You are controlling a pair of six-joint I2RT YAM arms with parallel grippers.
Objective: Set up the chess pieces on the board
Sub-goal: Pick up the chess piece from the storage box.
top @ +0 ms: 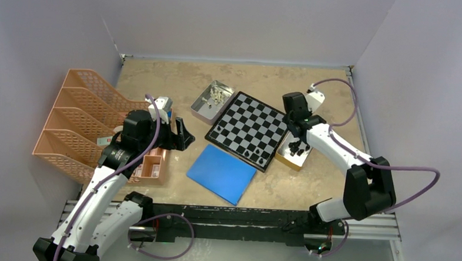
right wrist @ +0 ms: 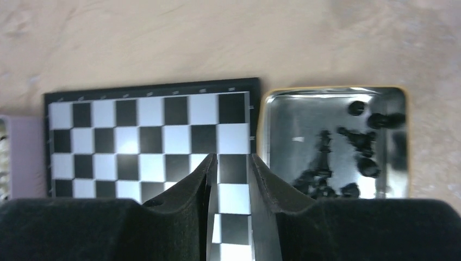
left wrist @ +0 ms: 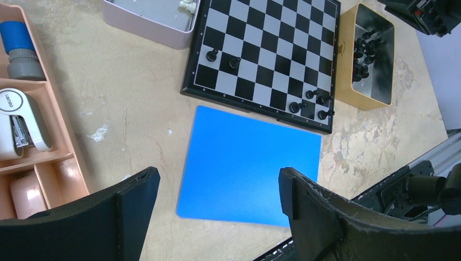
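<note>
The board (top: 249,130) lies mid-table. Several black chess pieces (left wrist: 312,103) stand near its corner by the blue sheet, and two more (left wrist: 223,58) stand along the same side. Other black pieces (right wrist: 361,147) lie in a gold-rimmed tray (right wrist: 282,117) against the board's right edge. Cream pieces (top: 217,96) sit in a pale tin (top: 203,108) at the board's far left. My right gripper (right wrist: 232,163) hovers over the board's column beside the tray, jaws narrowly apart with nothing between them. My left gripper (left wrist: 217,185) is wide open and empty, near the blue sheet's (left wrist: 250,163) edge.
An orange file rack (top: 76,115) stands at the left. To the right of it is an orange organiser (left wrist: 60,163) holding a stapler (left wrist: 19,125). White walls close in the table at the back and on both sides.
</note>
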